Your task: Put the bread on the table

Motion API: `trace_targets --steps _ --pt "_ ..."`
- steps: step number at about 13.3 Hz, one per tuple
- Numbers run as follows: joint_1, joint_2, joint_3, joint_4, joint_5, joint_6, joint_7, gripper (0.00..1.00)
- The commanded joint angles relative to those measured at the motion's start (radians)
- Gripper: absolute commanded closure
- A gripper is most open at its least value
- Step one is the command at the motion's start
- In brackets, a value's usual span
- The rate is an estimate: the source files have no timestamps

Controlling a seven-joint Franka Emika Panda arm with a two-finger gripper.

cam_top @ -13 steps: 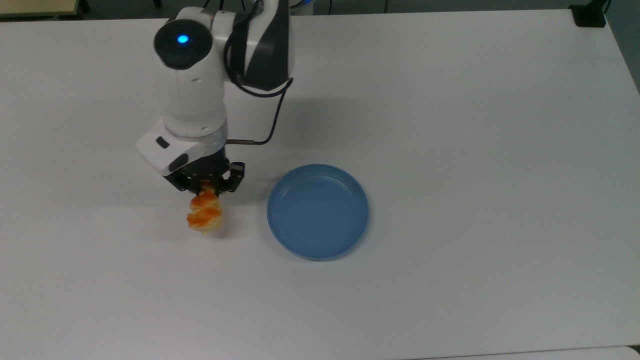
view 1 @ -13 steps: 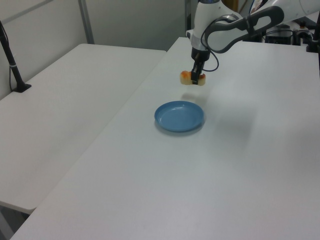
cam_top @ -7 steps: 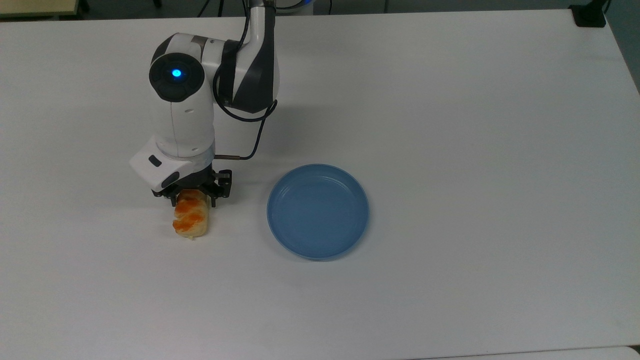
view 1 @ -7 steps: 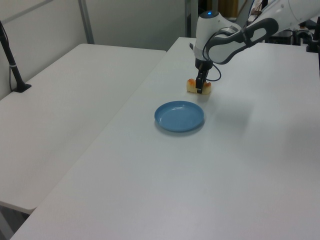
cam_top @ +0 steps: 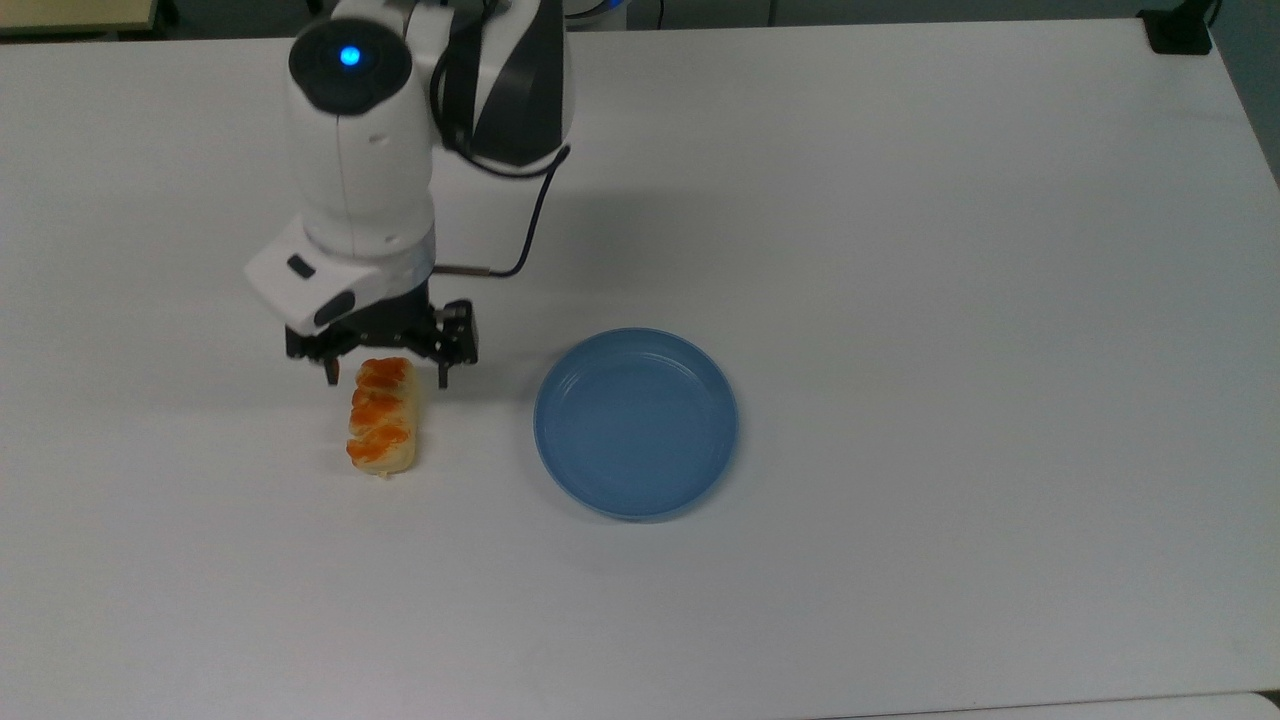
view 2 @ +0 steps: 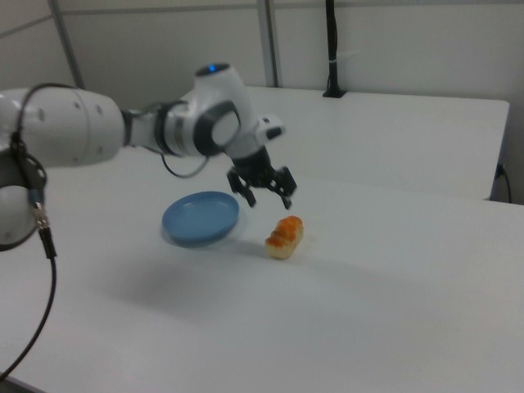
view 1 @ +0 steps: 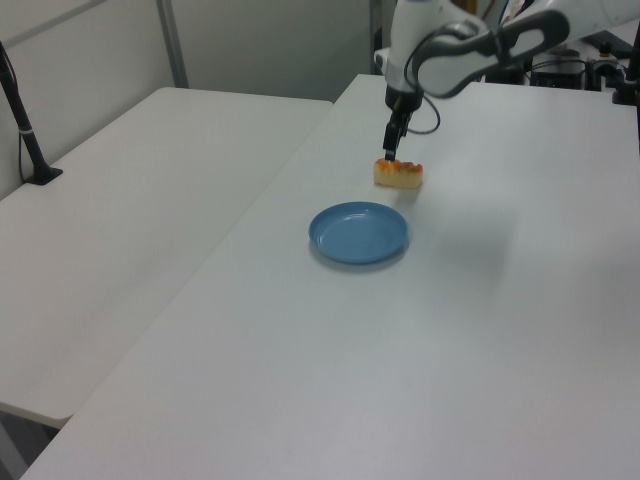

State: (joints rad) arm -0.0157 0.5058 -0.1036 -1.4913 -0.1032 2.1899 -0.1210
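Observation:
The bread (cam_top: 381, 414), a pale-tan loaf with orange glazed patches, lies flat on the white table (cam_top: 900, 250), to the left of the blue plate in the top view. It also lies on the table in the left view (view 1: 398, 173) and in the right view (view 2: 285, 236). My gripper (cam_top: 387, 376) hangs open above the bread's far end, lifted clear of it, with nothing between its fingers. It hovers over the loaf in the left view (view 1: 391, 150) and the right view (view 2: 268, 196).
An empty round blue plate (cam_top: 636, 422) sits on the table close to the bread, also visible in the left view (view 1: 358, 232) and right view (view 2: 201, 218). A second white table (view 1: 130, 200) adjoins on the left view's left, with a black post (view 1: 25, 130).
The gripper lowered the bread onto the table, opened and let it go, then rose. The bread now lies free on the table.

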Motion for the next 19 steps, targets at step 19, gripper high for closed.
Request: trace_targets --steps 19 --pt "0.137 -0.469 -0.005 -0.101 0.068 -0.559 0.099 0.0"
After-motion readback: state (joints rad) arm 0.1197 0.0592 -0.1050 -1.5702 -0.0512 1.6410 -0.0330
